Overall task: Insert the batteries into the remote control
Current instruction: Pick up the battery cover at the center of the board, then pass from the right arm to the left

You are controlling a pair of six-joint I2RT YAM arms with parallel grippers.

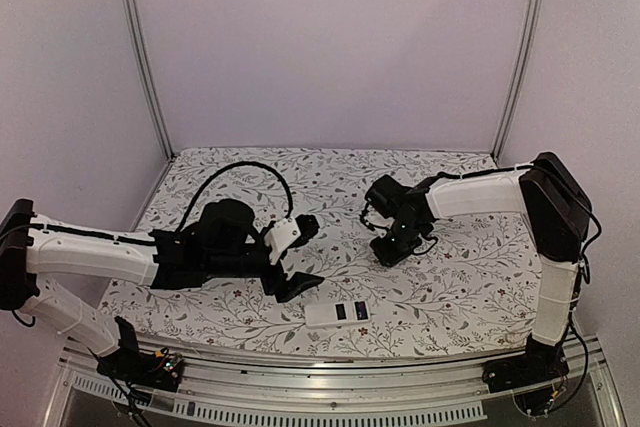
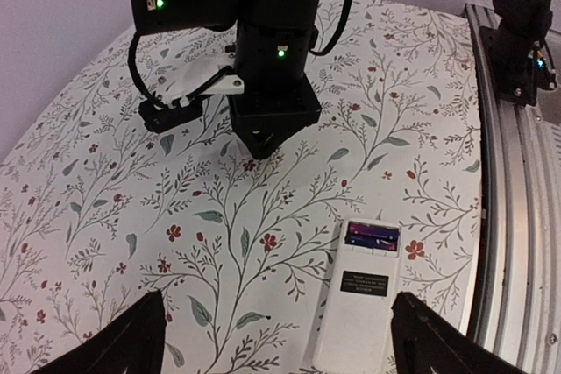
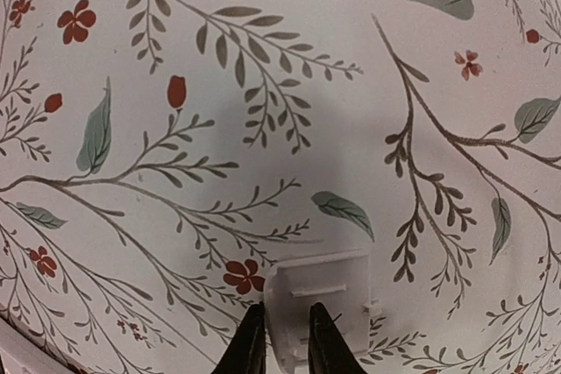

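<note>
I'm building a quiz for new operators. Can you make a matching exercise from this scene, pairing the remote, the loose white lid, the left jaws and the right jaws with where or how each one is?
Things:
1. remote
2. white lid
3. left jaws
4. right jaws

States:
A. spread wide
B. flat on the flowered cloth, away from the remote
C. nearly together on the lid's edge
D. back up, dark recess uncovered at one end

Pairs: 1-D, 2-B, 3-A, 4-C
</note>
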